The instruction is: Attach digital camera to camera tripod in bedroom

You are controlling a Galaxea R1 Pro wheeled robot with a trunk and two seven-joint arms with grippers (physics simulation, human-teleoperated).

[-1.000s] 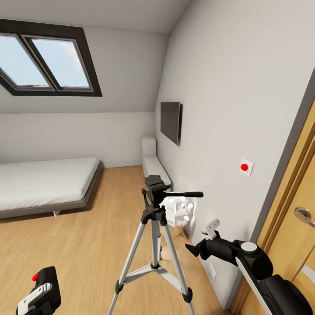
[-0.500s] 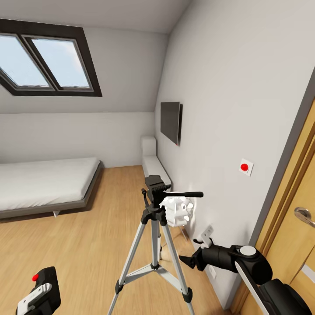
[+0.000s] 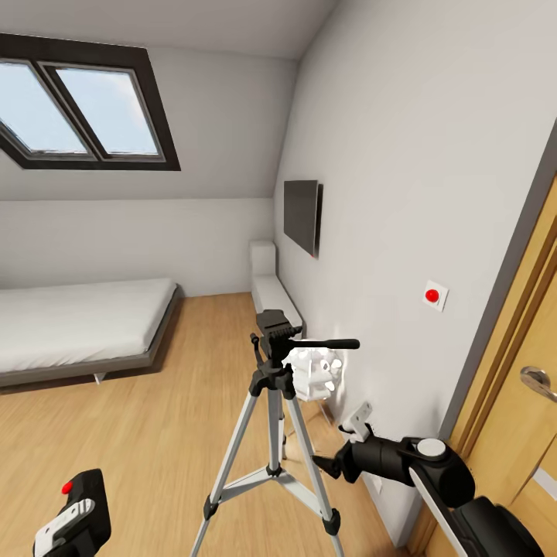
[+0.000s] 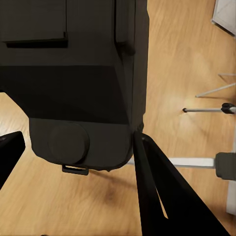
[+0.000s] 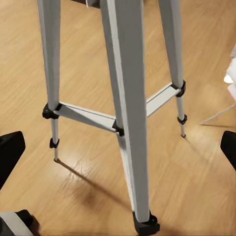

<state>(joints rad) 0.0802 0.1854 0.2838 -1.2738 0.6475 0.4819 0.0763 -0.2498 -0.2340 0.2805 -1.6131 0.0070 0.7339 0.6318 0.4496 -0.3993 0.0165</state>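
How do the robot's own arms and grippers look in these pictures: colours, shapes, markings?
The right arm is glossy black, built of rounded segments, with a grey round cap on one joint and a white strip along the forearm. The right gripper has a white tip; the left gripper shows a white finger with slots.

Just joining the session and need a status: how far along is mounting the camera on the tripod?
Done: the robot is in the bedroom, facing the camera tripod, and the left end effector holds the digital camera. In hand: the right end effector, open, hovers low beside the tripod's legs. Left: lifting the camera onto the bare tripod head and attaching it.
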